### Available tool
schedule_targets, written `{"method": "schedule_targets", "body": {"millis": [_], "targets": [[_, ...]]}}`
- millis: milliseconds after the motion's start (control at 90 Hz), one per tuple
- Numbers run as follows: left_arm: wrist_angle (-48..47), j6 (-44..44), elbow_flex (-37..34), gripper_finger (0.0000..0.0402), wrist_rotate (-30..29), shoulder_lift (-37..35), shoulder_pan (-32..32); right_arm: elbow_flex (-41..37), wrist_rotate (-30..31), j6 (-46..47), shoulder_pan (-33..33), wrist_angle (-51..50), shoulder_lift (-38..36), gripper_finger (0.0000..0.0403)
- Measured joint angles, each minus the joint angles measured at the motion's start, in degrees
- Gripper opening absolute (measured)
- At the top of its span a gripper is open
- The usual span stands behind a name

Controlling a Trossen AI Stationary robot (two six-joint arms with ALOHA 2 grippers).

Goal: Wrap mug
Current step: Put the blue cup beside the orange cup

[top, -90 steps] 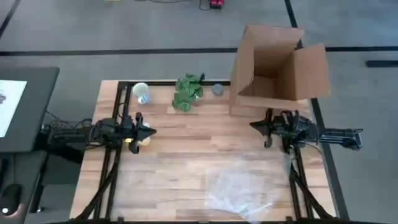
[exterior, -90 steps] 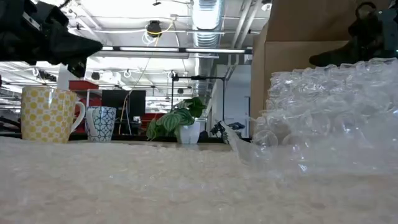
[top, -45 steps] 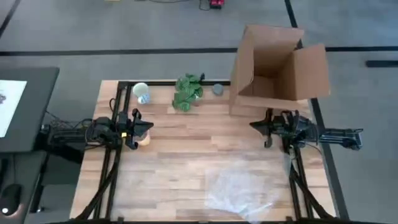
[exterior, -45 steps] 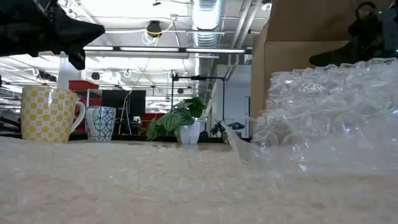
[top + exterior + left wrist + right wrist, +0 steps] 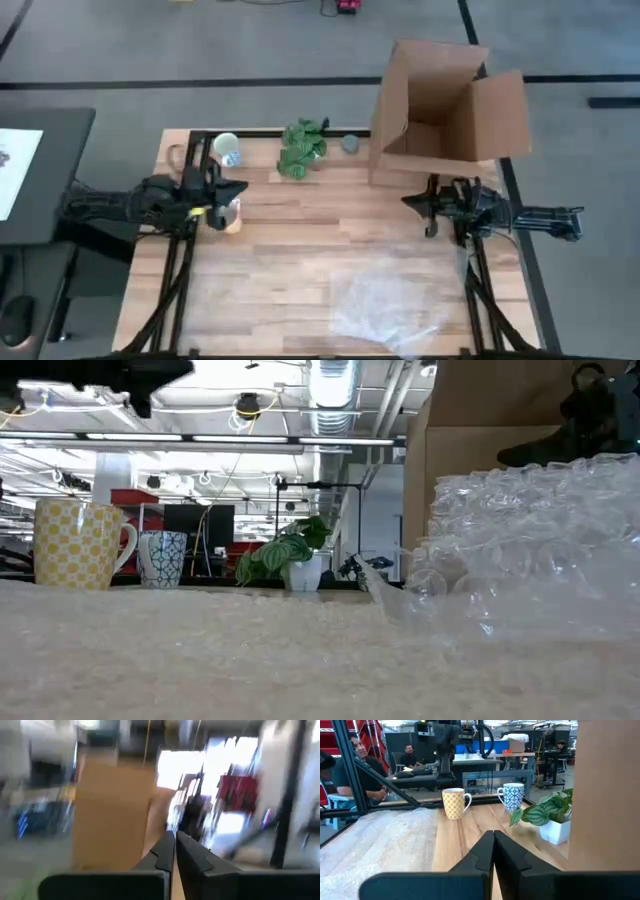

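mug (image 5: 228, 150) stands upright at the far left corner of the table (image 5: 300, 250), mouth up, long axis vertical, its handle side not clear to us. we judge the wrapping barely begun: the bubble wrap (image 5: 385, 300) lies well apart at the near right. our left claw (image 5: 238, 190), fingers pinched together, hangs above a yellow cup (image 5: 78, 544) near the mug; the right claw (image 5: 410, 203) waits, also closed, by the cardboard box (image 5: 440, 100). next we must open and reach for the mug.

grey floor (image 5: 250, 50), ceiling strip lights (image 5: 250, 448)
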Motion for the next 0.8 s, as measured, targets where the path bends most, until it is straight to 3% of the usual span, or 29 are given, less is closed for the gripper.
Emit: {"method": "schedule_targets", "body": {"millis": [144,300,411,544,622,733,800], "targets": [[-19.89,-2.33,15.29,0.0,-8.43,13.68,1.49,0.0,0.0,0.0,-0.01,0.0,0.0,0.0],[-38.62,-3.24,30.44,0.0007,-10.56,25.41,6.79,0.01,0.0,0.0,-0.01,0.0,0.0,0.0],[-49.48,-3.88,37.85,0.0041,-10.05,31.16,12.36,0.0,0.0,0.0,0.01,0.0,-0.02,0.0],[-56.86,-3.64,41.53,0.0103,-9.81,35.2,20.88,0.0,0.0,0.0,0.01,0.0,0.0,0.0],[-58.76,-2.95,41.63,0.0138,-5.81,36.54,27.09,0.0,0.0,0.0,-0.01,0.0,0.0,0.0],[-60.64,-0.9,40.76,0.018,4.81,38.86,37.26,0.0,0.0,0.0,0.01,0.0,-0.02,0.0],[-60.93,0.78,40.49,0.0198,7.23,40.81,42.51,0.01,0.0,0.0,-0.01,0.0,0.0,0.0]]}}
